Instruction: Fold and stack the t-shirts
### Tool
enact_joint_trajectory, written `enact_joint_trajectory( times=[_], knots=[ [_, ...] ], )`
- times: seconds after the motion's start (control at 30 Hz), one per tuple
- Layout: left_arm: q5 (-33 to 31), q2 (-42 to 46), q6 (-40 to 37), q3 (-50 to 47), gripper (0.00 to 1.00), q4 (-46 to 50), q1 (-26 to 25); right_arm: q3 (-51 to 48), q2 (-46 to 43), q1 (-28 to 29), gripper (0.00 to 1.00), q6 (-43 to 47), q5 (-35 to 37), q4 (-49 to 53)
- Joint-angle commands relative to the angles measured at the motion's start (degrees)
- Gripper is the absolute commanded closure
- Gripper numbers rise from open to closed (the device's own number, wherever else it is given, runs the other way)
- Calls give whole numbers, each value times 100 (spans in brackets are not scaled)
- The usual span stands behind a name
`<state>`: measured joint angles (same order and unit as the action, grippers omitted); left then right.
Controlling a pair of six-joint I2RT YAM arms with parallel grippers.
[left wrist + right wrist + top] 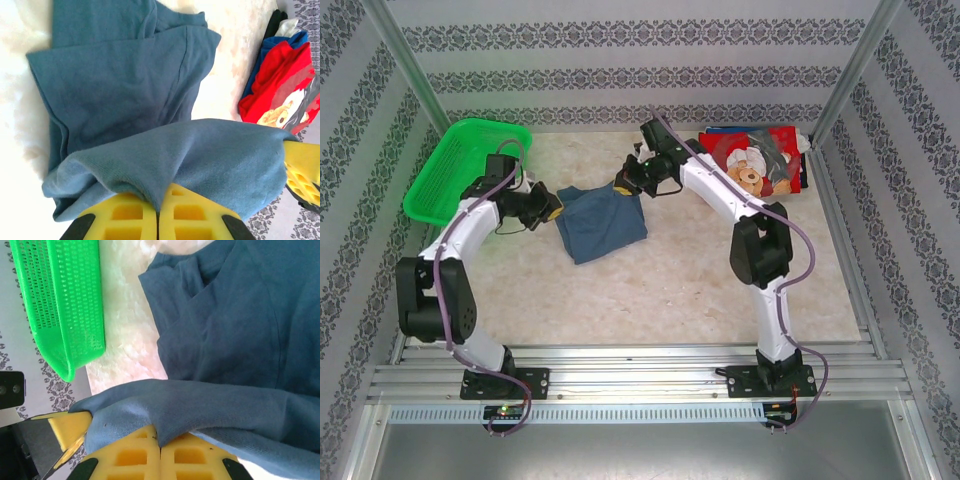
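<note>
Folding the slate-blue t-shirt point(603, 228) is, we judge, the step in hand. The shirt lies partly doubled over on the tabletop point(660, 300), about midway between the left and right edges and nearer the far edge than the near one. We have the left gripper point(159, 207) clenched on a raised edge of the shirt, and the right gripper point(160, 446) pinched on the same raised edge a span of cloth away (each wrist view catches the other's yellow finger at its margin).

To do this well, we should carry both grips together, at one height and one pace, so that the cloth between them is taut and does not sag into a crease. We should lay the edge down square on the flat part of the shirt and let go only once it rests there. The fingers sit well apart, and we must keep them from drawing together.

The red teddy-bear t-shirt point(752, 170) tops a pile at the far right corner. The green mesh basket point(460, 170) stands at the far left corner, apart from the shirt.
</note>
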<state>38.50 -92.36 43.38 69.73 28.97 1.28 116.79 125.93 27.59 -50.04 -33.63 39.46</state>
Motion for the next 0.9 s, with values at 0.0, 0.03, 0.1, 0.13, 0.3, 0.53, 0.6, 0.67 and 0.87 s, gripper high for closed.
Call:
enact_joint_trajectory(
  times=[0.0, 0.03, 0.1, 0.13, 0.3, 0.53, 0.6, 0.67, 0.87],
  knots=[
    [103, -252, -210, 251, 98, -275, 151, 454, 307, -131, 100, 139, -108, 220],
    [113, -330, -235, 318, 98, -271, 166, 561, 393, -153, 100, 159, -109, 277],
    [111, -514, -293, 494, 98, -237, 188, 697, 520, -192, 100, 179, -102, 310],
    [114, -585, -311, 554, 98, -234, 208, 737, 564, -206, 100, 174, -100, 301],
    [138, -980, -312, 758, 98, -338, 249, 1043, 932, -280, 100, 138, -210, 299],
    [143, -1567, -265, 953, 98, -597, 320, 1427, 1456, -331, 100, 52, -293, 213],
    [188, -1788, -263, 1165, 97, -606, 339, 1563, 1603, -350, 100, -2, -294, 133],
    [169, -1935, -259, 1332, 97, -599, 338, 1776, 1775, -368, 100, -66, -328, 114],
    [180, -2387, -224, 1763, 66, -508, 355, 2439, 2277, -403, 82, -257, -416, 174]
  ],
)
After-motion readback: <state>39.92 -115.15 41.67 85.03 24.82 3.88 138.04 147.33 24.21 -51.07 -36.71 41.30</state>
